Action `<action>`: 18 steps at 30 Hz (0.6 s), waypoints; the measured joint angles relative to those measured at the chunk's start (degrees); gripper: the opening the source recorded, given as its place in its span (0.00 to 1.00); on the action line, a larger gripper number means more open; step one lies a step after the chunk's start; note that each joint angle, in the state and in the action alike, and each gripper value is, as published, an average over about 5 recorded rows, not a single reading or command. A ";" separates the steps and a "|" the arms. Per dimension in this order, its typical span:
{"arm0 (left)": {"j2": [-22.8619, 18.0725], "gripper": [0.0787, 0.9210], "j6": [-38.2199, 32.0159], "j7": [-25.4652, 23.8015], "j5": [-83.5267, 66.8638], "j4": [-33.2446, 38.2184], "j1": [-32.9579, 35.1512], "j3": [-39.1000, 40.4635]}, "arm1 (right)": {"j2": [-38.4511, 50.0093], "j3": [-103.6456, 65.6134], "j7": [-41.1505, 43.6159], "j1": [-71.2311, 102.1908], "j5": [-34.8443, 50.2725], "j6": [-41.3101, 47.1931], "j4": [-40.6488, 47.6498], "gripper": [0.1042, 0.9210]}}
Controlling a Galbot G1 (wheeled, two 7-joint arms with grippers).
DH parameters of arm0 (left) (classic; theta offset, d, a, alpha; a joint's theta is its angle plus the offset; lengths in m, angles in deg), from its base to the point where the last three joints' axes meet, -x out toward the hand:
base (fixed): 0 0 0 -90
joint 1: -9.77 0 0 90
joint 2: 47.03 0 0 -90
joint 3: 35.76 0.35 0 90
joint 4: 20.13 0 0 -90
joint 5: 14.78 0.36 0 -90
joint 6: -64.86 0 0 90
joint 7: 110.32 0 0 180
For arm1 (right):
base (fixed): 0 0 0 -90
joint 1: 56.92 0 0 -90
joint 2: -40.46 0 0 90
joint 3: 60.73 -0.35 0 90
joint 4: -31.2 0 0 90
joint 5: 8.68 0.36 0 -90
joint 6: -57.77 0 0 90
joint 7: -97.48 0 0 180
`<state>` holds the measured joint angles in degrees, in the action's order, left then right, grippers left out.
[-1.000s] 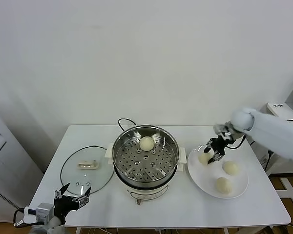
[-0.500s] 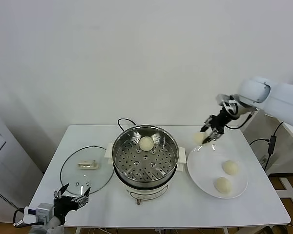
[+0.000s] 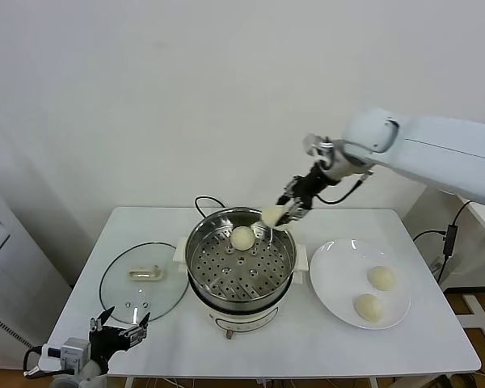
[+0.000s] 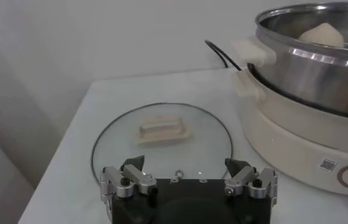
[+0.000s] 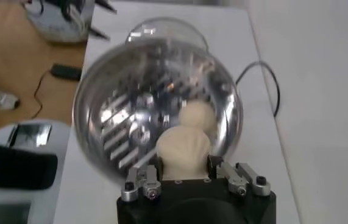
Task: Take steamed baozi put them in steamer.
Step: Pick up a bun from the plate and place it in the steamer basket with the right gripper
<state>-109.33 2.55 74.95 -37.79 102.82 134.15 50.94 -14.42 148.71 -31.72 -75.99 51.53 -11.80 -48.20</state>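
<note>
head view shows the right gripper (image 3: 280, 212) clamped on a bun (image 3: 272, 216) above the steamer's (image 3: 241, 267) far right rim, one bun (image 3: 242, 237) inside near the back, most of its floor bare, left gripper (image 3: 119, 322) spread wide by the lid (image 3: 143, 281).

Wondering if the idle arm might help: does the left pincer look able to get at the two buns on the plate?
Probably not: the left pincer sits by the glass lid, and the steamer stands between it and the plate holding the buns.
</note>
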 measured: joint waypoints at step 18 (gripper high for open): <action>1.20 0.88 -0.68 -0.10 -0.12 -1.13 -0.61 0.02 | -12.84 -0.57 -11.43 8.31 2.69 6.86 2.06 0.43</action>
<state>-108.13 1.88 74.86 -37.90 101.69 133.54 50.95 -27.26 148.13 -43.16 -67.68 54.22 -4.94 -46.14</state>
